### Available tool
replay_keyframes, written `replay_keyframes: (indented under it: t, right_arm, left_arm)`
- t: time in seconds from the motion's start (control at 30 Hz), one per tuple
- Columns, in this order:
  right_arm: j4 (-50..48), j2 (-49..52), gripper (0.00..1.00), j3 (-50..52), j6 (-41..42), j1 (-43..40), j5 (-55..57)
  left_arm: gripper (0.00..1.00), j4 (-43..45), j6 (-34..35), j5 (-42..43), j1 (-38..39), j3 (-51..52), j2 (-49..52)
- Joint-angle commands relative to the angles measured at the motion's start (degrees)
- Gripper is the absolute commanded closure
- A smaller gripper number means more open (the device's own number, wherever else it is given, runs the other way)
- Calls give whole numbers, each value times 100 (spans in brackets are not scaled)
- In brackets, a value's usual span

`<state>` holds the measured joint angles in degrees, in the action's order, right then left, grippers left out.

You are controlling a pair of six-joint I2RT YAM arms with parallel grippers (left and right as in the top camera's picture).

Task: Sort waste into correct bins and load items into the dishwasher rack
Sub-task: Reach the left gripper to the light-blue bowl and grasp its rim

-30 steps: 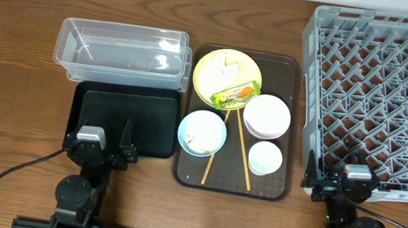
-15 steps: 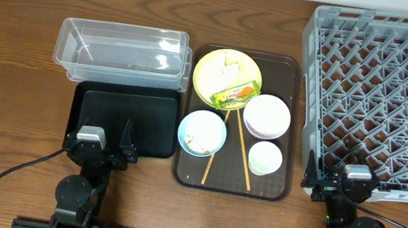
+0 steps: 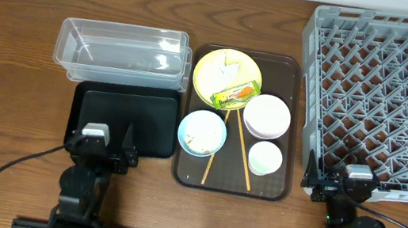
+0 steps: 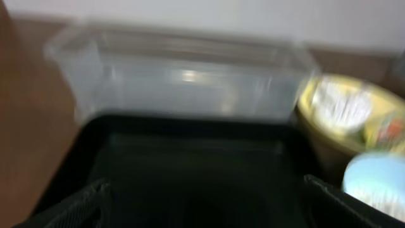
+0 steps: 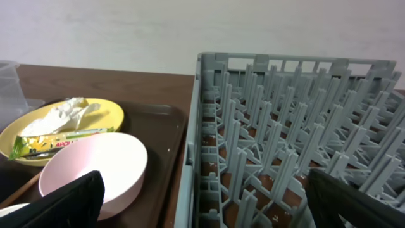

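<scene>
The dark brown serving tray (image 3: 292, 126) holds a yellow plate (image 3: 214, 69) with a snack wrapper (image 3: 236, 94) and a white paper wad (image 3: 230, 67) on it. It also holds a white bowl (image 3: 267, 116), a light blue bowl (image 3: 202, 133) with pale scraps inside, a small white cup (image 3: 265, 158) and two chopsticks (image 3: 242, 147). The clear tub (image 3: 122, 54) and black tray (image 3: 119, 118) lie to the left. The grey rack (image 3: 387, 92) is on the right. My left gripper (image 3: 102, 146) is open at the black tray's near edge. My right gripper (image 3: 342, 183) is open at the rack's near left corner.
The left wrist view is blurred; it shows the black tray (image 4: 190, 164), the clear tub (image 4: 183, 82) and the plate (image 4: 345, 111). The right wrist view shows the rack wall (image 5: 196, 145), the white bowl (image 5: 95, 168) and the wrapper (image 5: 57, 142). Cables trail at the front edge.
My left gripper has moved slightly down and is in motion. The right arm and all objects are unchanged.
</scene>
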<state>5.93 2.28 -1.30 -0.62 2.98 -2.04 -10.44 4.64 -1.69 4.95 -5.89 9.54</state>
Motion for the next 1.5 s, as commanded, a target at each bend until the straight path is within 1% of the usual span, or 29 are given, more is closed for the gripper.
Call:
replay_keyframes:
  t: [0.0, 0.1, 0.23, 0.3, 0.4, 0.53, 0.6, 0.67, 0.8, 0.9, 0.97, 1.03, 1.13, 1.33, 1.47]
  right_arm:
    - [256, 177, 1, -466, 101, 42, 17]
    - [667, 612, 1, -907, 101, 39, 101]
    - [1287, 1633, 1, -1753, 101, 39, 264]
    - [1565, 2186, 1, -2179, 101, 39, 267]
    - [2116, 3077, 1, -2868, 101, 39, 267]
    - [2962, 4186, 1, -3810, 101, 39, 267]
    - [3270, 4616, 1, -4203, 101, 39, 262]
    - [3499, 4946, 1, -4524, 101, 42, 251]
    - [3659, 5318, 1, -4809, 101, 42, -81]
    - [3661, 5344, 1, -4811, 98, 42, -122]
    - [3654, 5344, 1, -4811, 101, 42, -122]
    - [3657, 5344, 1, -4811, 101, 42, -125]
    - [3644, 5344, 1, -4811, 103, 42, -170]
    - [3630, 5344, 1, -4811, 101, 42, -210]
    - [3630, 5346, 1, -4811, 101, 42, -210]
  left_arm:
    - [7, -297, 33, -44, -28, -793, 610]
    - [7, -732, 31, -42, -28, -1447, 1322]
    - [7, -1569, 33, 31, -28, -2490, 2472]
    - [7, -2037, 33, 306, -28, -3014, 3001]
    - [7, -2994, 35, 662, -28, -3891, 3875]
    - [7, -4376, 33, 708, -28, -4988, 4957]
    - [7, -4784, 33, 717, -28, -5370, 5366]
    - [7, -4962, 35, 785, -28, -5600, 5657]
    - [7, -4861, 35, 1390, -28, -5637, 5901]
    - [7, -4433, 35, 1993, -26, -5637, 5958]
    - [7, -4120, 44, 2245, -2, -5637, 5958]
    - [7, -3823, 105, 2177, 109, -5637, 5960]
    - [7, -3477, 122, 1803, 415, -5637, 6022]
    - [8, -2822, 164, 1231, 1388, -5637, 6483]
    - [8, -2306, 164, 1202, 2035, -5637, 6953]
